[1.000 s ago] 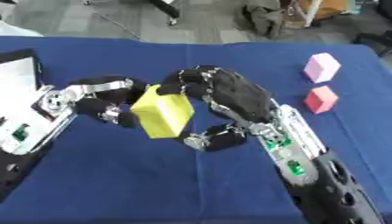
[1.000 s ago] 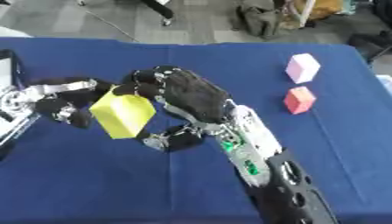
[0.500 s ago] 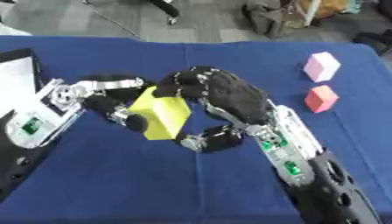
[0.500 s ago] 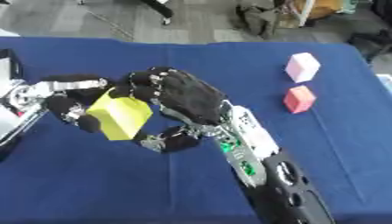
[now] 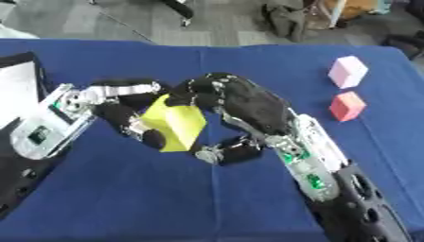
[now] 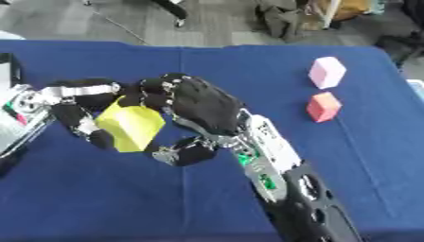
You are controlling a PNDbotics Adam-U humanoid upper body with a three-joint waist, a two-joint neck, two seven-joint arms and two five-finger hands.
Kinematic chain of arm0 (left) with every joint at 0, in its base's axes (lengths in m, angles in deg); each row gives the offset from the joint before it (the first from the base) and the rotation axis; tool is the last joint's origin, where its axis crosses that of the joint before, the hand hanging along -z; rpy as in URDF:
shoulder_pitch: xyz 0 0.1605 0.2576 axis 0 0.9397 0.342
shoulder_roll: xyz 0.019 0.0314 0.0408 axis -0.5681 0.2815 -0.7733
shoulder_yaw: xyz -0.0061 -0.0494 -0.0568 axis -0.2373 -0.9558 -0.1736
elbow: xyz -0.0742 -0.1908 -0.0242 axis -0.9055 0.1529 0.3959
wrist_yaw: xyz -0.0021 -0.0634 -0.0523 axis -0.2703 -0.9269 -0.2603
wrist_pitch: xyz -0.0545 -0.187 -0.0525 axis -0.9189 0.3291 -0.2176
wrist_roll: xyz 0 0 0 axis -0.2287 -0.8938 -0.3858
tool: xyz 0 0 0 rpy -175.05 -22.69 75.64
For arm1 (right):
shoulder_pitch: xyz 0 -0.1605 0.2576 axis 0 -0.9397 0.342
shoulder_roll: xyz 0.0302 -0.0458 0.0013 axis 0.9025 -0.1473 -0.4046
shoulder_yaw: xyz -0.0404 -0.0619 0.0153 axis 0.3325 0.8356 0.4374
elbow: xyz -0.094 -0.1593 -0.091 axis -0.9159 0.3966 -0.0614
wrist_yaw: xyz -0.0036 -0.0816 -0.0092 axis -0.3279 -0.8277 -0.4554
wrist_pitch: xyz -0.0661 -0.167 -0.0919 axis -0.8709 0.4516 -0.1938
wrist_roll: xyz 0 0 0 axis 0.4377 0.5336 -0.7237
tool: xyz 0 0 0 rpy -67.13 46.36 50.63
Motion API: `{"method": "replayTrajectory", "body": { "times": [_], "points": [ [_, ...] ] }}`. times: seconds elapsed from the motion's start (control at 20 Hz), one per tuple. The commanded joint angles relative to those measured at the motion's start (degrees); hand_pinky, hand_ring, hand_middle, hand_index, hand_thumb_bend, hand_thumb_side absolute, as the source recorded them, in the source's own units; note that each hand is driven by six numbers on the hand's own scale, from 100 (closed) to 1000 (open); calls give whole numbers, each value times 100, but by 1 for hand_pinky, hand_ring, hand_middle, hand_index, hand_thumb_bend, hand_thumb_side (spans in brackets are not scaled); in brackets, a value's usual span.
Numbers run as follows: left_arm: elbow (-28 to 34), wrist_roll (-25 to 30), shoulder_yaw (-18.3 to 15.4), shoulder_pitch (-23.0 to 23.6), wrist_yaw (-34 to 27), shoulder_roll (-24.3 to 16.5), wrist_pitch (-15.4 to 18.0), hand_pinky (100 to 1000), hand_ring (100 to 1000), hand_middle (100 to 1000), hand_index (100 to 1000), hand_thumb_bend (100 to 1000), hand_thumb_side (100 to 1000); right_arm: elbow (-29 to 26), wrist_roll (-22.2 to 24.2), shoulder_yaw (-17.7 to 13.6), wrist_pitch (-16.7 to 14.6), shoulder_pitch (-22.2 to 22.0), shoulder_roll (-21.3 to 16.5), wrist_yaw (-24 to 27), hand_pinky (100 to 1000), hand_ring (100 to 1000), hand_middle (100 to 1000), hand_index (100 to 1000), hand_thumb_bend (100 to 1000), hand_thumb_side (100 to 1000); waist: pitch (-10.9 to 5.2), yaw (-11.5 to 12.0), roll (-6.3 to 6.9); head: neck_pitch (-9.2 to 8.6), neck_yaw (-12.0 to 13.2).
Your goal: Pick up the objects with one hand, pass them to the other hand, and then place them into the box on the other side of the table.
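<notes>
Leftmost, box point(image 5: 18, 90) at table edge; next, left hand point(image 5: 124, 111), fingers curled round the yellow block point(image 5: 175, 125) from its left; block held above blue table point(image 5: 124, 198); right hand point(image 5: 236, 106) wrapped over its right side; far right, pink block point(image 5: 348, 72), red block point(image 5: 347, 106) resting apart

Blue cloth table point(image 5: 248, 198) fills most of view. Beyond far edge: grey floor point(image 5: 124, 23), black chair leg point(image 5: 178, 9) top centre, dark bundle point(image 5: 286, 19) w/ wooden furniture point(image 5: 352, 7) top right.
</notes>
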Motion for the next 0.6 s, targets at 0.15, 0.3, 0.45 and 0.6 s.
{"method": "replayTrajectory", "body": {
  "times": [0.15,0.3,0.45,0.6],
  "points": [
    [225,-102,-73,-113,-65,-66,-3,774,751,595,751,878,604,-65,2,-21,10,79,23,42,670,594,286,386,100,215,-62,6,22,-10,-23],
    [259,-123,-76,-108,-92,-67,-28,773,744,576,738,867,605,-64,11,-15,5,75,21,47,671,595,286,386,100,215,-66,9,21,-10,-29],
    [283,-160,-93,-98,-133,-69,-53,769,724,546,716,844,596,-67,23,-12,-2,76,19,62,671,596,287,387,100,215,-67,10,21,-10,-32],
    [304,-186,-99,-99,-156,-77,-74,760,692,511,691,813,582,-78,32,-11,0,80,14,66,671,596,288,388,100,215,-68,10,21,-10,-29]
  ]
}}
